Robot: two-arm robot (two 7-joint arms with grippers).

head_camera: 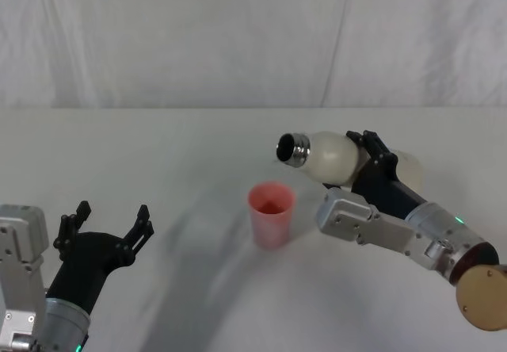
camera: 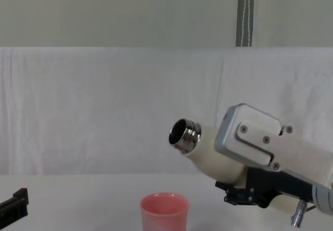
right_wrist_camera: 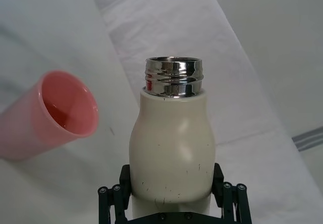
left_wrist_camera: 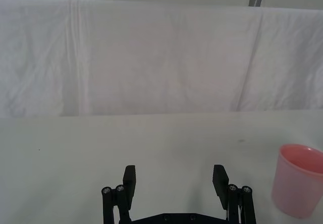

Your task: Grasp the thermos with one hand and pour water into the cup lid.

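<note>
The right claw (head_camera: pixel 366 155) is gripping the thermos (head_camera: pixel 329 155) around its cream-white body, so the lower part of the bottle is hiding behind the arm; the thermos is tilting in the air, its shiny threaded steel neck pointing toward the cup lid (head_camera: pixel 272 213) from above; whether water is flowing is hard to make out; the pink cup lid is standing upright on the white desk (head_camera: pixel 182 162); the left claw (head_camera: pixel 108 229) is hovering wide and empty, well apart.
</note>
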